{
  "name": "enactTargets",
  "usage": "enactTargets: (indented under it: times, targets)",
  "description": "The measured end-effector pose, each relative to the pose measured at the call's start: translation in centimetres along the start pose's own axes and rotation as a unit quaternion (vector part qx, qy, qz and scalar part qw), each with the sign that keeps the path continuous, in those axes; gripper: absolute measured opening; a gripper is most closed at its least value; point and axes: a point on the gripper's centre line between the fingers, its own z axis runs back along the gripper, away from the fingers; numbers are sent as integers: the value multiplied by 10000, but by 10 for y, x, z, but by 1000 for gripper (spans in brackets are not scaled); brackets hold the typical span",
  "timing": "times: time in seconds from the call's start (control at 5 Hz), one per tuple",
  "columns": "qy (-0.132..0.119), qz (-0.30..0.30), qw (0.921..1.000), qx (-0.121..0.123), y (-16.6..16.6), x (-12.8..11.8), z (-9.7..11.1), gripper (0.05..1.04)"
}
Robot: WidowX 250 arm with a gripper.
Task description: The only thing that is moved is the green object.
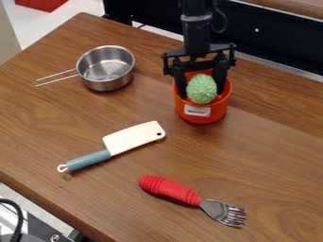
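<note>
The black gripper (202,90) hangs down from the top edge, over the orange-red pot (203,113) right of centre. Its two fingers stand on either side of the pale green, ridged, rounded object (202,89) and press against it. The green object is at the pot's mouth, within the rim as seen from here. Its underside is hidden, so I cannot tell if it touches the pot's bottom.
A steel saucepan (106,70) stands at the upper left, its wire handle pointing left. A cleaver with a blue-grey handle (88,160) lies left of centre. A red-handled fork (170,189) lies near the front. The wooden table (145,227) has a dark wall behind it.
</note>
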Motion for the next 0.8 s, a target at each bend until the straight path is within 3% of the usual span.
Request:
enactTargets:
  times: [0.2, 0.6, 0.8]
  targets:
    - [-8, 38, 10000, 18, -1, 0, 2, 1006]
    - [85, 45, 10000, 6, 5, 2, 6, 1000]
    - [-36, -17, 9999, -108, 13, 5, 18, 1000]
